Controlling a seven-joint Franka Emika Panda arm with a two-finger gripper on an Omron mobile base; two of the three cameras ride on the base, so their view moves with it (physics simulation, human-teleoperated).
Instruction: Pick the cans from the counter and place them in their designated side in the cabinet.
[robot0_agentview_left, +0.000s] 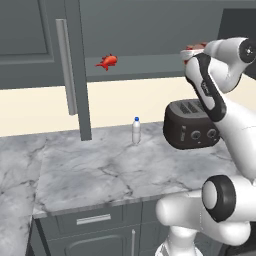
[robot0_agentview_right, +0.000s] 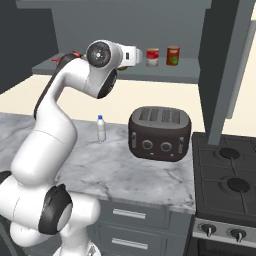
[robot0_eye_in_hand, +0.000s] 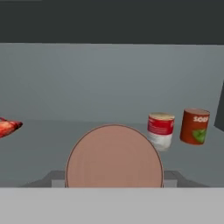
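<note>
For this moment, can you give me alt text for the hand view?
A round pinkish-tan disc, apparently the end of something at the fingers, fills the lower middle. Beyond it on the grey cabinet shelf stand a cream-white can with a red band and a dark red can with a green patch; a red object lies far left.

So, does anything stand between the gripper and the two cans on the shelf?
Only a round pinkish disc right at the gripper, left of the white can and red can; nothing else on the shelf between.
</note>
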